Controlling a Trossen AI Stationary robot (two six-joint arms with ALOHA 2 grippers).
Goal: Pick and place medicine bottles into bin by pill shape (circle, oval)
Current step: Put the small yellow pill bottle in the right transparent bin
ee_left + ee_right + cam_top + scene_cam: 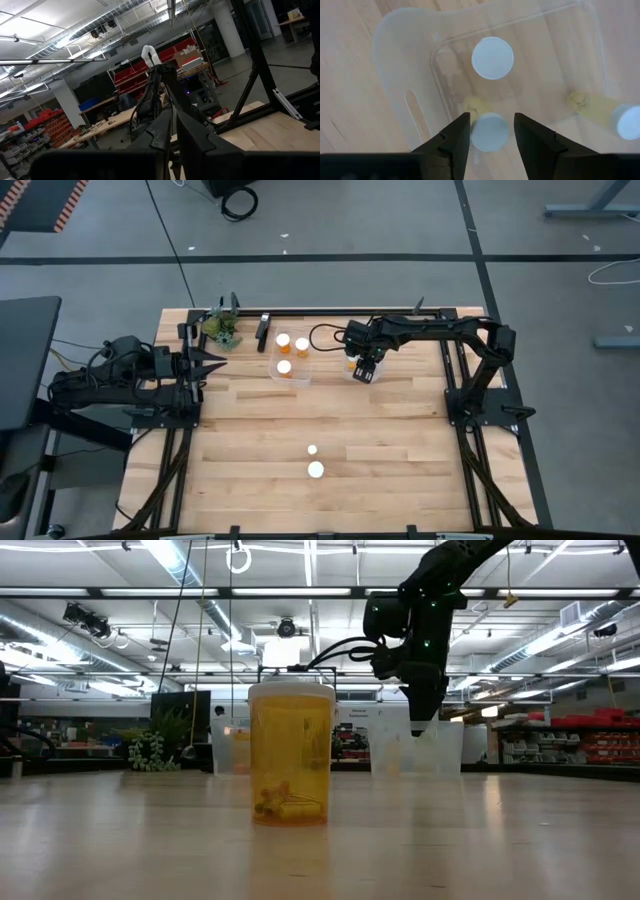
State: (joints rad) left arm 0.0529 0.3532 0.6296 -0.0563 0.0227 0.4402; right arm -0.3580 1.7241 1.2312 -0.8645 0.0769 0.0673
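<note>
A big industrial workshop or warehouse lab: exposed ducts (75,42) and strip lights (190,565) run overhead, racks of red storage bins (580,735) line the far wall, the floor (400,220) is grey concrete, and workbenches (107,122) stand behind the wooden counter (330,420).

1. High view: looks straight down from well above on the whole wooden table (330,420) and both arms.
2. Low view: sits at tabletop height, facing level across the table, very near an orange medicine bottle (291,753).
3. Left wrist view: faces outward across the room.
4. Right wrist view: looks down, close, into a clear bin (520,65), which the high view shares.
</note>
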